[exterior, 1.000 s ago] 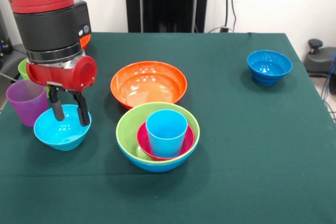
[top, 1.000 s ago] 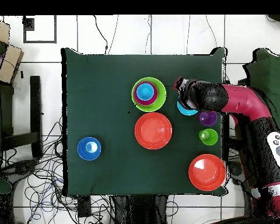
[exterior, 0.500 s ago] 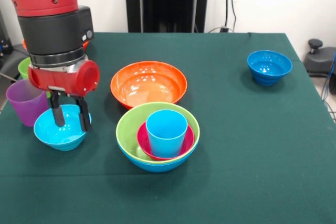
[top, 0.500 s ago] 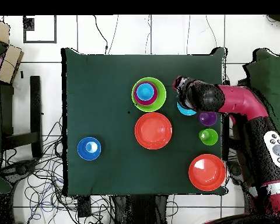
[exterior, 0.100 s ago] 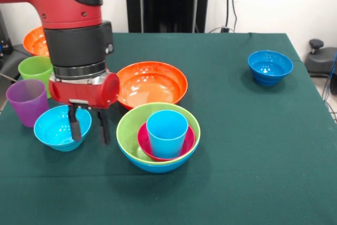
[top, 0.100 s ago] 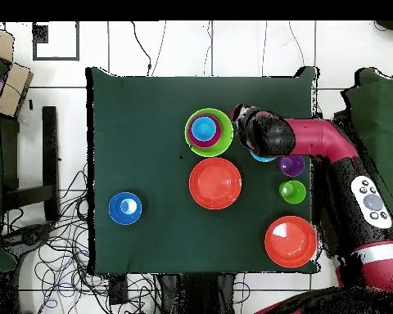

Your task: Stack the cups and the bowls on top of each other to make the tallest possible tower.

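Nearest the front edge of the green table (exterior, 0.100 s ago: 253, 183) stands the tower (exterior, 0.100 s ago: 158, 136): a light blue cup (exterior, 0.100 s ago: 167, 132) upright in a small magenta bowl (exterior, 0.100 s ago: 146, 142), nested in a lime green bowl (exterior, 0.100 s ago: 128, 130) over a large blue bowl (exterior, 0.100 s ago: 158, 166). Just left of it the gripper (exterior, 0.100 s ago: 88, 126) hangs with its 2 black fingers (exterior, 0.100 s ago: 75, 128) spread apart and holding nothing, one over the right rim of the small cyan bowl (exterior, 0.100 s ago: 57, 127), the other between that bowl and the tower. Beside the cyan bowl stands the purple cup (exterior, 0.100 s ago: 26, 101), with the lime green cup (exterior, 0.100 s ago: 36, 71) behind it. Farther back lies 1 large orange bowl (exterior, 0.100 s ago: 152, 82); another orange bowl (exterior, 0.100 s ago: 36, 40) shows at the far left, and the small dark blue bowl (exterior, 0.100 s ago: 270, 67) sits well apart at the far right.
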